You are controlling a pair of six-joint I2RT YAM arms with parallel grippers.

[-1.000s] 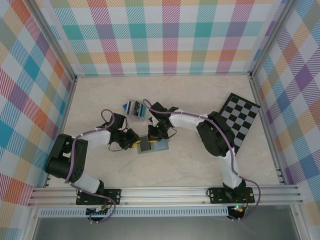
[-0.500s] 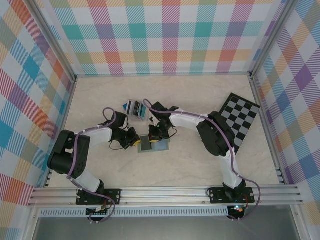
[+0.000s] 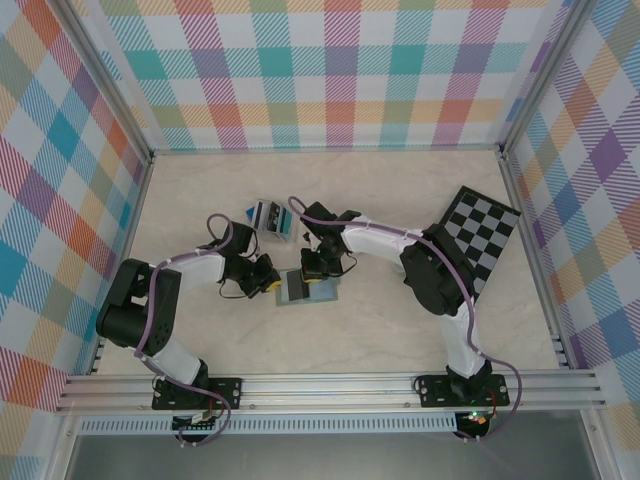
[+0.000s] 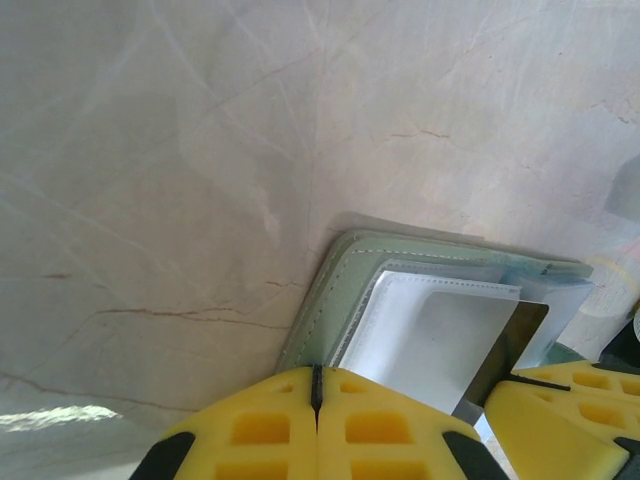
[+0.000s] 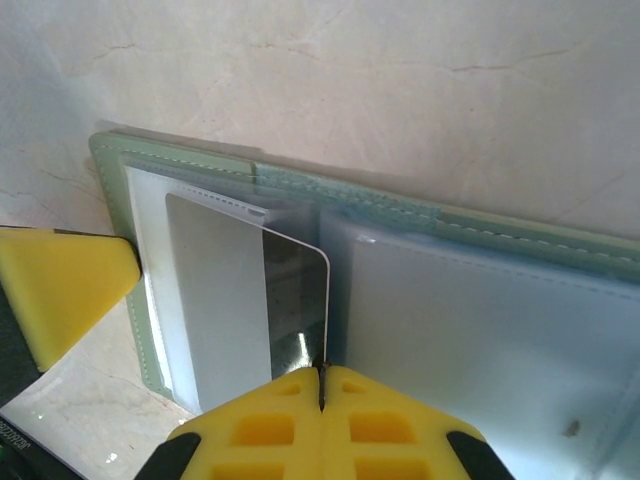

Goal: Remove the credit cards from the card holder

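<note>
No legible text, label or number anywhere

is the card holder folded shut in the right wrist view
No, the card holder lies open on the table, its clear inner pockets facing up and a card showing in one pocket.

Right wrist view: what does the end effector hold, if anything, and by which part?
The right end effector, shut, seems to pinch the card by its near corner; contact partly hidden.
</note>
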